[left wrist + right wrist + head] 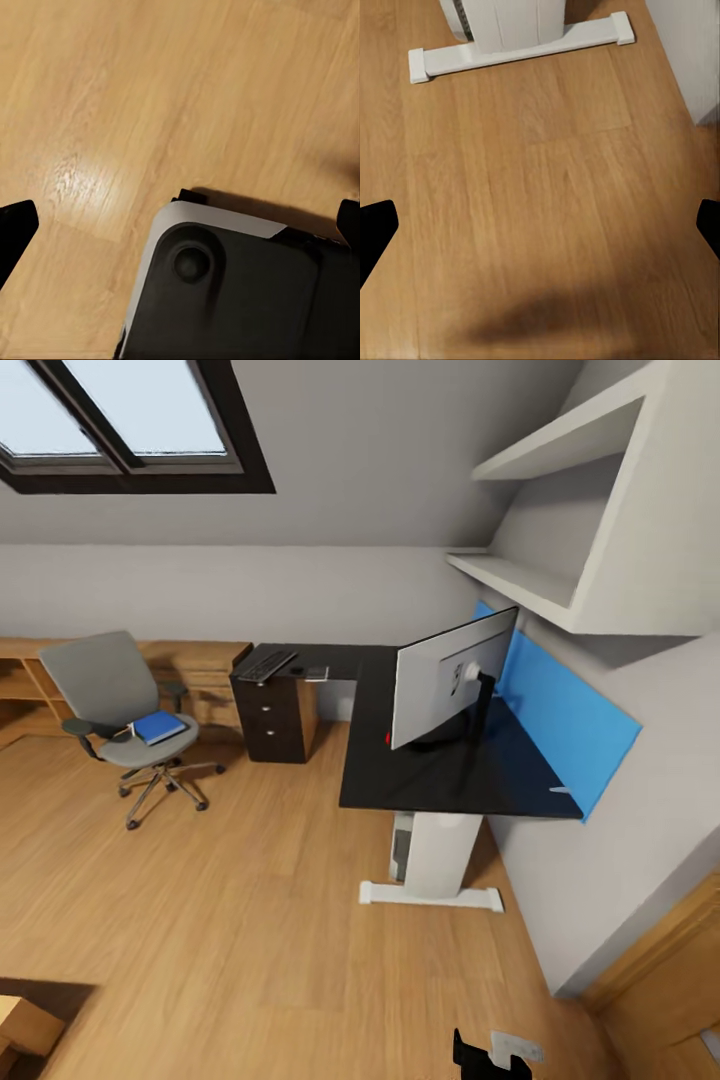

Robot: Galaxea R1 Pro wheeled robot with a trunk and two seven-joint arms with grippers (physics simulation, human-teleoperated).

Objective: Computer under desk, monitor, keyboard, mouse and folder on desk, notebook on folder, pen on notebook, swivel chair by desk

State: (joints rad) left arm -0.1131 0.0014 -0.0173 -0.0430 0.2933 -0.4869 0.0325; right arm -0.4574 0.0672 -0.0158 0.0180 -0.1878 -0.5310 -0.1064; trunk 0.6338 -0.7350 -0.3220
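Note:
The black-topped desk (440,780) with its blue back panel stands by the right wall. On it the monitor (450,678) stands upright. The keyboard (265,665) lies on the far wing, beside a small grey notebook (316,673). A thin light bracket holds the panel. The grey computer (401,850) sits under the desk. The swivel chair (120,705) stands apart at the left, with the blue folder (160,727) on its seat. I cannot make out the mouse. My left gripper (180,225) and right gripper (540,225) hang open over the floor, both empty.
A dark drawer unit (275,720) stands under the desk's far wing, next to a light-wood dresser (200,665). White shelves (560,580) jut out above the desk. The desk's white foot (517,49) lies ahead of my right gripper. My own base (232,292) is under the left one.

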